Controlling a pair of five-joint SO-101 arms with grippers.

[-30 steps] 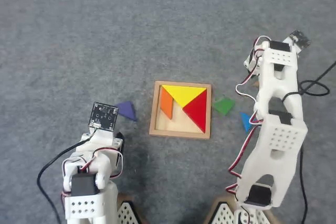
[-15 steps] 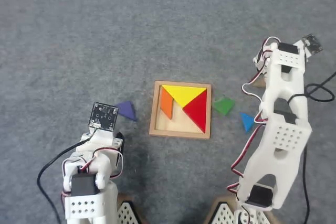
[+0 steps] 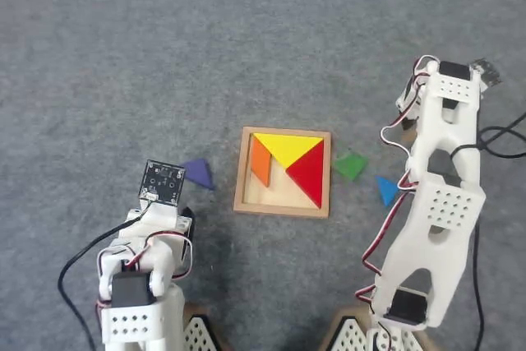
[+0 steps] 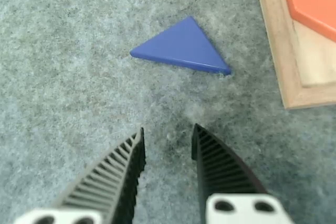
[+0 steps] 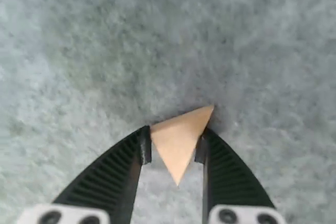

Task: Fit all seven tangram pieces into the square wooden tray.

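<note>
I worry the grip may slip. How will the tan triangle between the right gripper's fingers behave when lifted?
The tan triangle looks flat and crisp-edged, so probably stiff and light. The right gripper presses its slanted edges, so it might slip out. Flat, it should not roll.

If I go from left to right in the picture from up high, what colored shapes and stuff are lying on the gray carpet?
purple triangle → tray → green piece → blue triangle
</note>
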